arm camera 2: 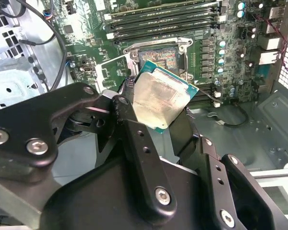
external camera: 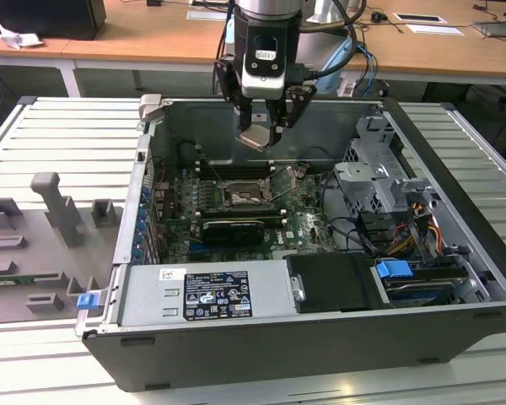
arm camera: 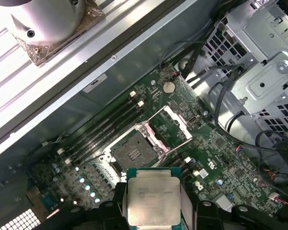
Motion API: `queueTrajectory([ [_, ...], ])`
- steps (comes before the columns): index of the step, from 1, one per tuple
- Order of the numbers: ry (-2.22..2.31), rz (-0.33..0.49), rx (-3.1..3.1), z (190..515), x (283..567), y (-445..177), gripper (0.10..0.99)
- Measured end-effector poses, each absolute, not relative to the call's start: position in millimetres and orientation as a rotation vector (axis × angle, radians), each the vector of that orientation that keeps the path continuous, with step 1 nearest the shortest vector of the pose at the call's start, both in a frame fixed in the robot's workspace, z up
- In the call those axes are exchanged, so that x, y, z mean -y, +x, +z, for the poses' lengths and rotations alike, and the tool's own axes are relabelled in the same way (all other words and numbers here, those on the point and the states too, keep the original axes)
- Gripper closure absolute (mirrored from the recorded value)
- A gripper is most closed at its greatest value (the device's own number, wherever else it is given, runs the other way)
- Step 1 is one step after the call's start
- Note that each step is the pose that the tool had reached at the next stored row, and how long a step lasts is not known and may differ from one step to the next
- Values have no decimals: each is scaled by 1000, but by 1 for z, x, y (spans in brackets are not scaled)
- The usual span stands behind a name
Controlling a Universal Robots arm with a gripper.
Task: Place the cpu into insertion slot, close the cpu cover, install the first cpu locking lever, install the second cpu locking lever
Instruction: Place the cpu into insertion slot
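My gripper [external camera: 259, 128] hangs above the open computer case, shut on the cpu [external camera: 255, 138], a small pale metal square on a green backing. In the second wrist view the cpu [arm camera 2: 163, 98] [arm camera: 153, 196] sits tilted between the black fingers [arm camera 2: 133, 132], well above the board. The insertion slot [arm camera: 129, 154] [arm camera 2: 164, 56] [external camera: 240, 199] lies bare on the green motherboard, below and slightly ahead of the chip. The cpu cover [arm camera: 170, 125] stands swung open beside the slot.
Long memory slots [arm camera: 105, 125] run along one side of the socket. A black expansion card [external camera: 232, 228] lies on the near side of it. A metal drive cage [external camera: 378, 173] with cables fills the exterior view's right. Grey fixtures [external camera: 57, 211] stand outside the case on the exterior view's left.
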State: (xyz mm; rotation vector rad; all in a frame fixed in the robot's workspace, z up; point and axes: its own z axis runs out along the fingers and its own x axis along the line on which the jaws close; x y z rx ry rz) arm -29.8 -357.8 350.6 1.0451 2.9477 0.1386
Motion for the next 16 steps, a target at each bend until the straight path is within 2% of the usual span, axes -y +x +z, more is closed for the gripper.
queueTrajectory([
  [16,1265,137,-2853,346,358,-30,549],
])
